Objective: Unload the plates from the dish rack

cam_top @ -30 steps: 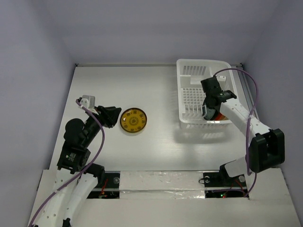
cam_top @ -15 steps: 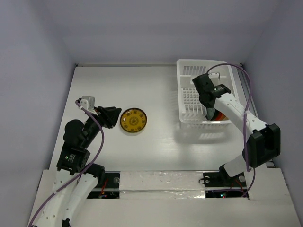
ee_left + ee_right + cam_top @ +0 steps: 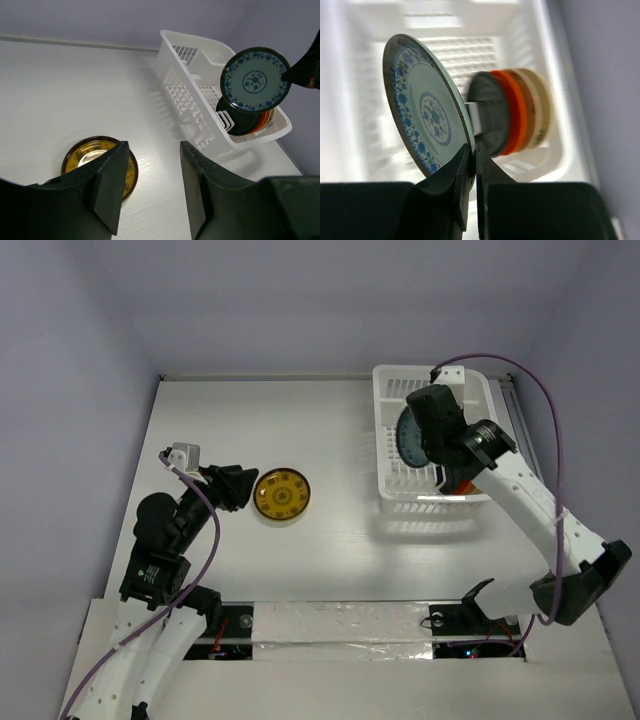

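The whole worktop [image 3: 330, 430] was taken in from high above and behind the arm bases, facing down and forward. From the left wrist, a low slanting view was given past the left pincer [image 3: 152, 165] toward the distant dish rack [image 3: 185, 90], while from the right wrist the rack's inside was seen close up over the right pincer [image 3: 473, 155]. The rack and the blue-patterned plate [image 3: 427, 120] were shared by all three views, the yellow plate [image 3: 281, 496] only by the overhead and left-wrist views.
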`<state>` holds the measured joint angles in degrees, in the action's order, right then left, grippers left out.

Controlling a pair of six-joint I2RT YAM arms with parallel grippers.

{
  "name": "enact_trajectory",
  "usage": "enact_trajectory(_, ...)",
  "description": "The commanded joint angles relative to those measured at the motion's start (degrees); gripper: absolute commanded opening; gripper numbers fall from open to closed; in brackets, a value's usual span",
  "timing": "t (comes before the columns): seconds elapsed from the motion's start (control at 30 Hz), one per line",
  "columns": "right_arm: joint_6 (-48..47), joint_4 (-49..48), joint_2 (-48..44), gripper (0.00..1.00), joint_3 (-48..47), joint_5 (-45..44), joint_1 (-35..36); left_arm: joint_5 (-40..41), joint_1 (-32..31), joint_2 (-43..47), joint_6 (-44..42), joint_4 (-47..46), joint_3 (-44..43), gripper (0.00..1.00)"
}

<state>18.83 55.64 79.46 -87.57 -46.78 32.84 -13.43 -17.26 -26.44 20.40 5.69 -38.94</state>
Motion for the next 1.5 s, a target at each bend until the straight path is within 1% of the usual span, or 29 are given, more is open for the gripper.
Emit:
enact_trajectory(0.0, 0.76, -12.86, -4.66, 0.00, 0.55, 10.37, 5.03, -0.02, -0.23, 0.16, -0.19, -1.91, -2.46, 0.43)
enact_trajectory(0.03, 1.55, -15.71, -4.84, 0.00, 1.78, 13.44, 5.91, 0.07, -0.23, 0.16, -0.19, -1.91, -2.37, 0.45)
enact_trajectory(0.07, 2.34, -19.04, -4.75, 0.00, 3.09, 20.61, 7.83, 0.07, -0.23, -0.02, -0.28, -1.91, -2.37, 0.46)
enact_trajectory(0.1, 4.09, -25.95, -3.80, 0.00, 5.89, 24.42, 8.81, 0.16, -0.23, -0.02, -0.19, -1.83, -2.37, 0.47)
enact_trajectory(0.17, 7.51, -32.23, -1.60, 0.00, 7.93, 31.89, 11.53, 0.42, -0.23, -0.19, -0.19, -1.74, -2.46, 0.47)
enact_trajectory(0.2, 8.67, -36.43, 1.89, 0.00, 8.29, 34.02, 12.24, 0.51, -0.23, -0.11, -0.19, -1.74, -2.46, 0.47)
enact_trajectory(0.27, 10.60, -39.10, 5.95, 0.00, 7.68, 38.50, 13.39, 0.77, -0.23, 0.15, -0.28, -1.65, -2.46, 0.47)
enact_trajectory(0.3, 11.92, -41.29, 7.97, 0.00, 7.24, 39.39, 14.52, 1.12, -0.23, 0.16, -0.28, -1.56, -2.46, 0.48)
enact_trajectory(0.33, 12.45, -42.27, 11.56, 0.00, 6.54, 40.01, 14.53, 1.21, -0.23, 0.16, -0.28, -1.48, -2.55, 0.48)
enact_trajectory(0.47, 15.44, -45.52, 18.86, 0.00, 5.13, 43.17, 15.85, 1.30, -0.23, 0.16, -0.28, -1.47, -2.55, 0.48)
enact_trajectory(0.6, 18.60, -50.00, 23.19, 0.01, 6.44, 45.37, 15.85, 1.04, -0.23, 0.16, -0.28, -1.56, -2.46, 0.48)
enact_trajectory(0.7, 20.19, -51.93, 25.30, 0.04, 8.11, 46.43, 15.85, 0.86, 0.29, -0.02, -0.28, -1.65, -2.46, 0.48)
enact_trajectory(0.77, 20.72, -51.69, 25.92, 0.10, 8.73, 45.91, 15.85, 0.86, 0.29, -0.11, -0.28, -1.74, -2.46, 0.48)
enact_trajectory(0.8, 20.81, -50.55, 26.35, 0.12, 8.82, 45.56, 15.85, 0.86, 0.29, -0.19, -0.28, -1.74, -2.46, 0.48)
enact_trajectory(0.83, 20.81, -49.84, 26.45, 0.19, 8.91, 45.12, 15.85, 0.86, 0.29, -0.11, -0.28, -1.74, -2.46, 0.48)
enact_trajectory(0.9, 20.29, -48.18, 26.36, 0.28, 9.17, 43.80, 15.85, 0.78, 0.29, -0.11, -0.28, -1.83, -2.37, 0.48)
enact_trajectory(0.93, 20.02, -47.82, 26.01, 0.30, 9.52, 43.45, 15.85, 0.69, 0.29, -0.11, -0.36, -1.91, -2.37, 0.48)
enact_trajectory(1.0, 19.49, -46.94, 25.57, 0.41, 10.05, 42.13, 15.85, 0.69, 0.29, -0.19, -0.28, -1.83, -2.37, 0.48)
enact_trajectory(1.07, 19.14, -46.41, 24.87, 0.48, 10.49, 41.51, 15.85, 0.60, 0.29, -0.11, -0.19, -1.91, -2.37, 0.48)
enact_trajectory(1.13, 18.70, -46.85, 23.47, 0.49, 11.28, 41.77, 15.85, 0.51, 0.29, -0.11, -0.19, -1.91, -2.37, 0.48)
enact_trajectory(1.2, 17.83, -46.06, 20.39, 0.50, 12.16, 40.11, 15.85, 0.34, 0.29, -0.37, -0.19, -2.00, -2.28, 0.48)
enact_trajectory(1.27, 16.86, -44.13, 17.07, 0.50, 11.81, 36.35, 15.85, 0.34, 0.29, -0.37, -0.19, -2.00, -2.37, 0.48)
enact_trajectory(1.3, 16.07, -41.34, 15.91, 0.50, 11.63, 34.32, 15.85, 0.42, 0.29, -0.28, -0.28, -2.00, -2.37, 0.48)
enact_trajectory(1.33, 15.71, -40.27, 14.51, 0.47, 11.72, 32.22, 15.85, 0.42, 0.29, -0.20, -0.19, -1.92, -2.28, 0.48)
enact_trajectory(1.37, 15.36, -39.21, 12.75, 0.35, 12.07, 27.58, 15.85, 0.34, 0.29, -0.02, -0.19, -1.91, -2.28, 0.48)
enact_trajectory(1.4, 14.66, -37.03, 9.08, 0.28, 13.12, 24.40, 15.85, 0.34, 0.29, -0.02, -0.19, -1.91, -2.37, 0.48)
enact_trajectory(1.43, 14.48, -35.61, 7.13, 0.13, 13.47, 18.63, 15.85, 0.34, 0.29, -0.11, -0.19, -1.91, -2.37, 0.48)
enact_trajectory(1.47, 14.22, -33.94, 5.20, 0.08, 13.91, 16.31, 15.85, 0.16, 0.29, -0.02, -0.28, -1.91, -2.37, 0.48)
